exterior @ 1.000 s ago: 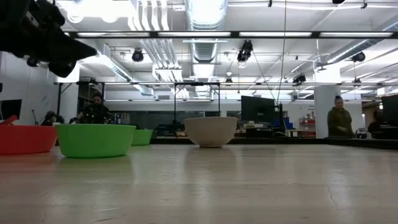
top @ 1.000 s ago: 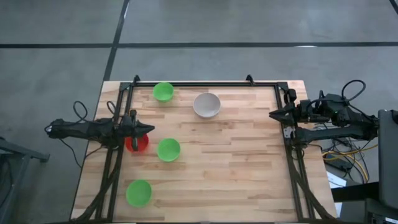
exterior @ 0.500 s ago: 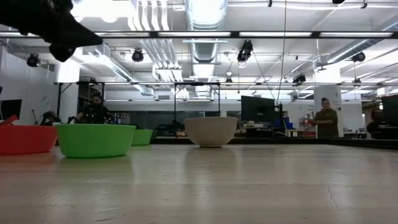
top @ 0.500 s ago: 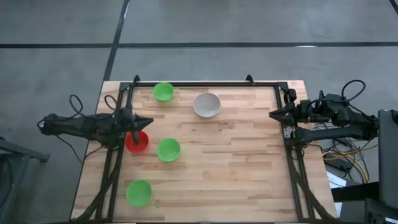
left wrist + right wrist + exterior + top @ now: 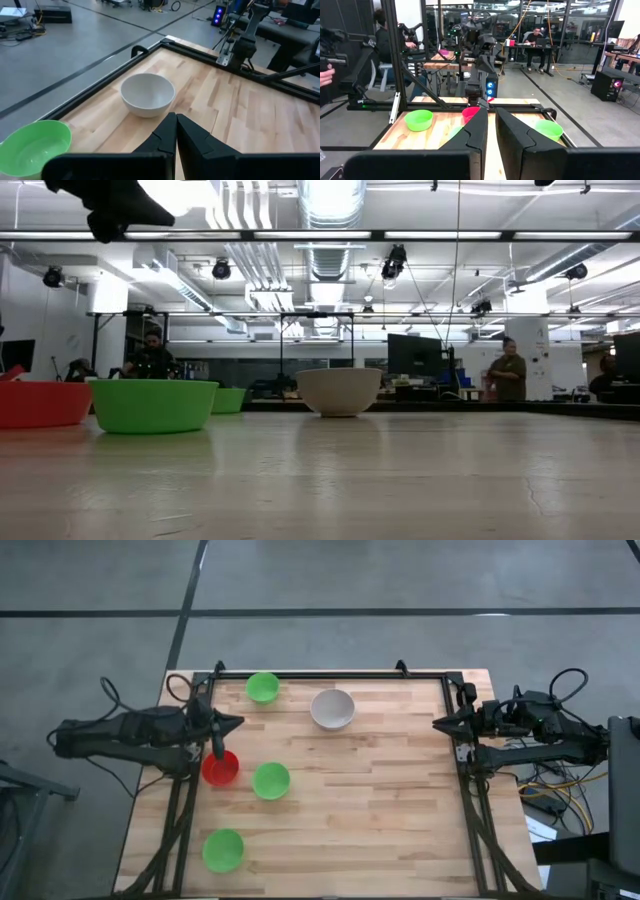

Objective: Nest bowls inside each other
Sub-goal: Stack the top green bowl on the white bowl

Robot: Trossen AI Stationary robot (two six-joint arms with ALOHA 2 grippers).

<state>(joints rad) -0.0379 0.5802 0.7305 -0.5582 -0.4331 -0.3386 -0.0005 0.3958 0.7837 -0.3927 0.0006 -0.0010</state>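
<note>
Five bowls rest on their bases on the wooden table. A green bowl [image 5: 262,687] and the white bowl [image 5: 332,708] stand at the far side, the red bowl [image 5: 220,768] and a green bowl [image 5: 270,780] at mid left, and a third green bowl [image 5: 222,850] near the front. My left gripper [image 5: 238,723] is shut and empty, raised above the table just beyond the red bowl; its wrist view looks over the white bowl [image 5: 147,94]. My right gripper [image 5: 437,723] hangs at the table's right edge, fingers together, holding nothing.
A black metal frame [image 5: 330,673] runs along the table's far, left and right edges. Bare wood lies between the bowls and the right arm. People stand in the room beyond the table [image 5: 508,370].
My left gripper has risen from just over the red bowl and gone toward the table's far edge, its arm drawing back to the left; it has stayed shut. The red bowl now shows whole. No bowl has moved.
</note>
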